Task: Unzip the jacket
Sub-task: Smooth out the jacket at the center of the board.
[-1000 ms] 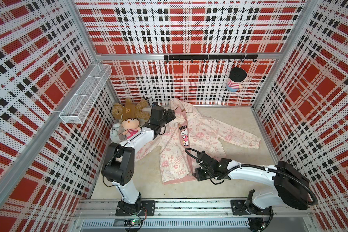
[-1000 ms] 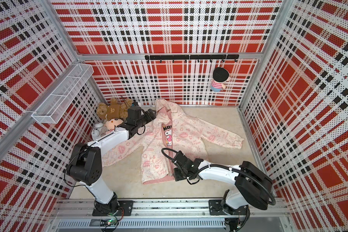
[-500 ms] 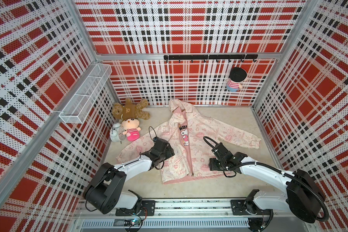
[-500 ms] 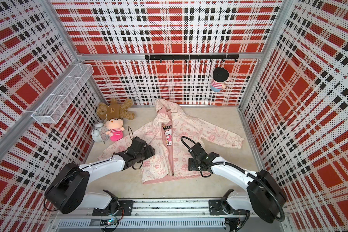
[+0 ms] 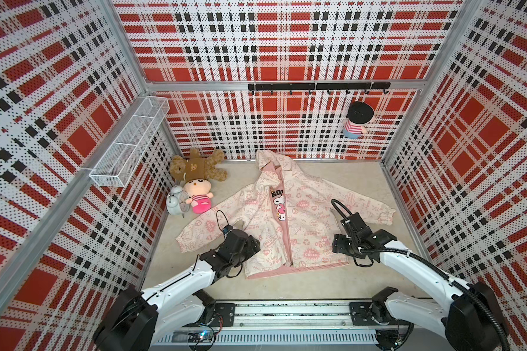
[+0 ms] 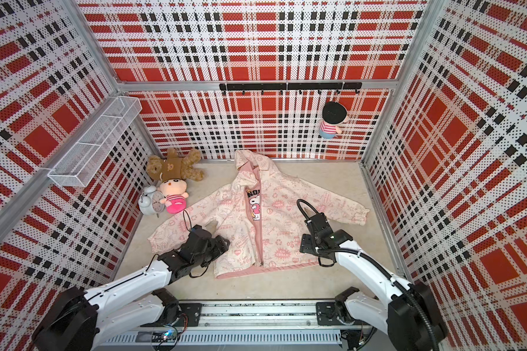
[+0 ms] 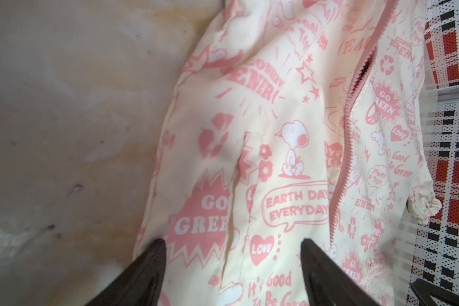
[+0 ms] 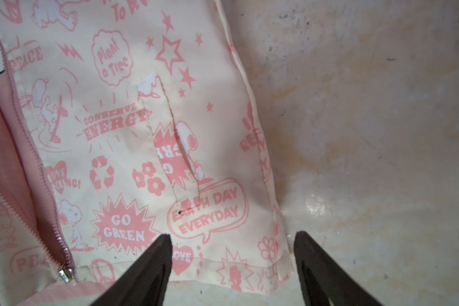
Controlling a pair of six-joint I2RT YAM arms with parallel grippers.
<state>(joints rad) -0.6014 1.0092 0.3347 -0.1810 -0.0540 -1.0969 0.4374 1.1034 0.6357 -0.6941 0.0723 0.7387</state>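
Cream jacket (image 5: 298, 218), pink prints, flat on beige floor (image 5: 332, 282), centre, hood toward far wall. Pink zipper (image 8: 48, 196) parted; slider (image 8: 65, 274) at near hem. Left gripper (image 7: 232, 242): jaws apart over left front panel. Right gripper (image 8: 232, 234): jaws apart over right hem corner. Plush toys (image 5: 195, 179) far left.

bright, even overhead light, soft shadows; top views sharp but wide-angle warped; wrist views slightly blurred at edges.
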